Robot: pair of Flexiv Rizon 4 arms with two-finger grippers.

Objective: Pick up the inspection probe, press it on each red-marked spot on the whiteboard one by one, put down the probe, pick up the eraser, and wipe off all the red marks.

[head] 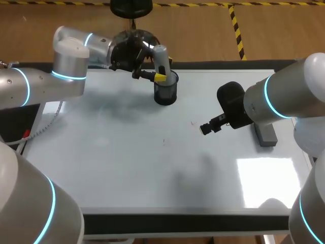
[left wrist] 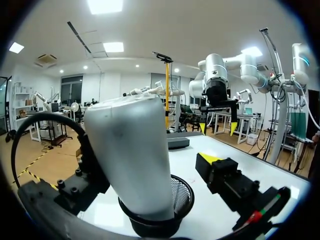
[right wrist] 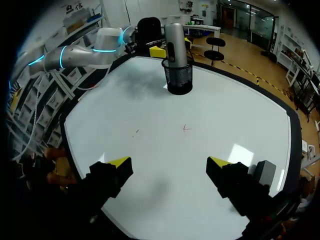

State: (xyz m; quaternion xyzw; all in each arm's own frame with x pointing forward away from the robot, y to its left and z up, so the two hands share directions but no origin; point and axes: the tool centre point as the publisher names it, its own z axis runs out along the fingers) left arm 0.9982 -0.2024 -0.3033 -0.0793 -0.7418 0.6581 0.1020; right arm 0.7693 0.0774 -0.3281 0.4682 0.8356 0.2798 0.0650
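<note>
My left arm [head: 40, 84] comes in from the 9 o'clock side and ends at the far edge of the whiteboard [head: 127, 168], at about 12 o'clock. The left gripper [head: 161, 76] is open there. Its fingers straddle the grey inspection probe [head: 161, 57]. In the left wrist view the one yellow-tipped finger [left wrist: 210, 161] that shows stands apart from the probe's side with a gap between them. The other finger is hidden behind the probe. The probe stands nearly upright, its lower end inside a black mesh cup [head: 166, 93] that sits on the board.

Near the board's middle is a small red mark [head: 163, 142], with a second red mark [head: 193, 123] toward 2 o'clock of it.

My right arm [head: 284, 96] comes in from the 3 o'clock side. The right gripper [right wrist: 170, 165] hangs above the board with its fingers spread wide and nothing between them, and the second mark lies on the board ahead of it.

The grey eraser [head: 265, 134] lies flat on the board near the 3 o'clock edge, just beside the right gripper's outer finger in the right wrist view.
</note>
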